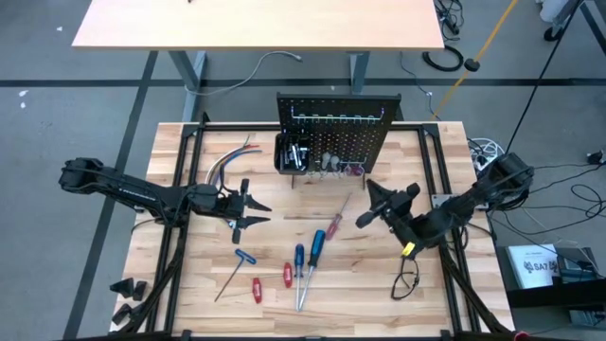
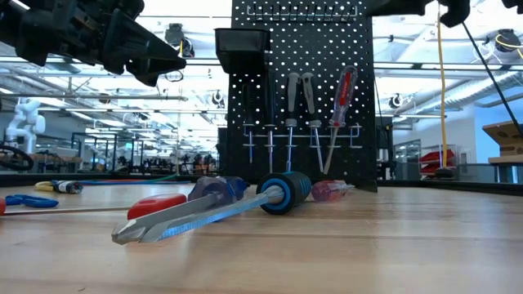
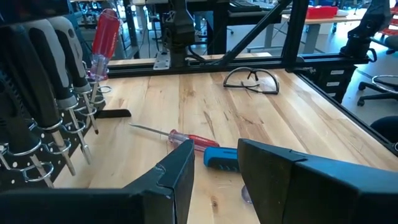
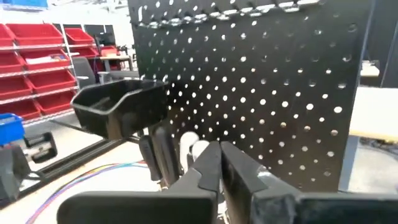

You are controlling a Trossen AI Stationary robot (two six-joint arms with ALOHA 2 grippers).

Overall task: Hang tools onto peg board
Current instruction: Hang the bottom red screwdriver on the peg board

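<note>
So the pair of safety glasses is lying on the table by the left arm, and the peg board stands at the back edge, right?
Not quite: the safety glasses lie by the right arm, near the right tool, as the high view shows. The peg board does stand at the table's back edge.

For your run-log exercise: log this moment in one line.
left gripper: open, empty | right gripper: shut, empty, facing peg board | tools: several on table
</note>
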